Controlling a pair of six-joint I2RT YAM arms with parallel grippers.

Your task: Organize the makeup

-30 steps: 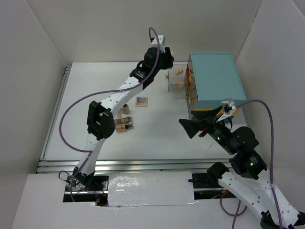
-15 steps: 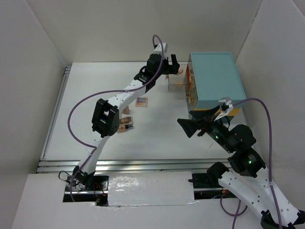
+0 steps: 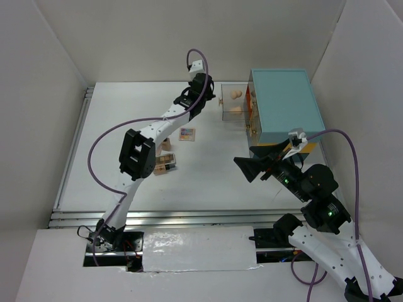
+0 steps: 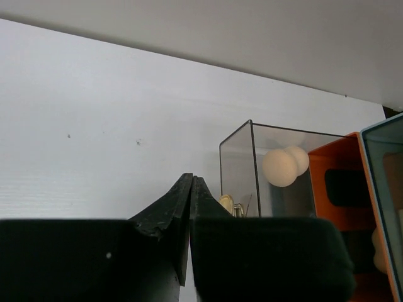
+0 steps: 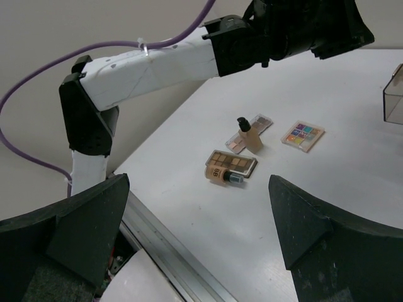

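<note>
My left gripper is shut and empty, reaching to the far side just left of a clear box. In the left wrist view its jaws are pressed together, with the clear box behind them holding peach sponges. On the table lie a colourful palette, an upright foundation bottle, a pink palette, a brown palette and a lying beige tube. My right gripper is open and empty, hovering well short of them.
The big teal case stands at the back right with an orange inside, right beside the clear box. The left arm stretches across the back. A metal rail runs along the table's near edge.
My left gripper moved over the clear box and then drew back to the left. The peach sponge seen by its fingers a second ago is no longer there. The right arm barely moved.
</note>
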